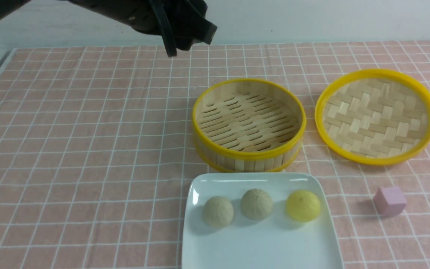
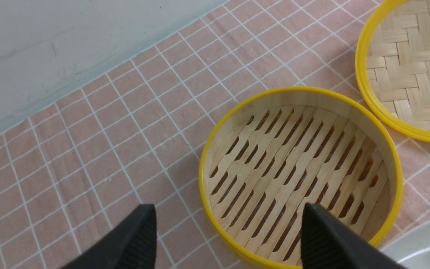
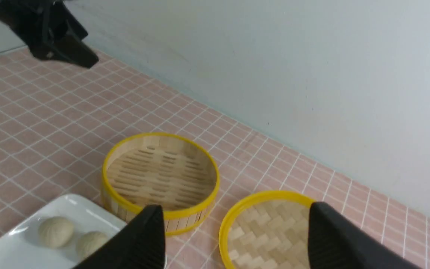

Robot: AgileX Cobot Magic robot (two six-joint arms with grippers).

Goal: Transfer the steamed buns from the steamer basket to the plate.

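Observation:
Three steamed buns lie in a row on the white plate (image 1: 259,246): two beige ones (image 1: 218,211) (image 1: 256,203) and a yellow one (image 1: 303,205). The steamer basket (image 1: 248,155) stands just behind the plate with nothing on its slat floor. My left gripper (image 1: 189,43) hangs high over the cloth, behind and to the left of the basket; its jaws are open and hold nothing (image 2: 228,224). The right gripper (image 3: 233,228) is outside the front view. It is open and holds nothing, high up to the right of the basket (image 3: 161,172) and the plate (image 3: 13,250).
A shallow yellow-rimmed tray with a woven floor (image 1: 377,116) lies to the right of the basket. A pink cube (image 1: 389,201) sits right of the plate. Pink checked cloth covers the table; a pale wall runs along the far edge.

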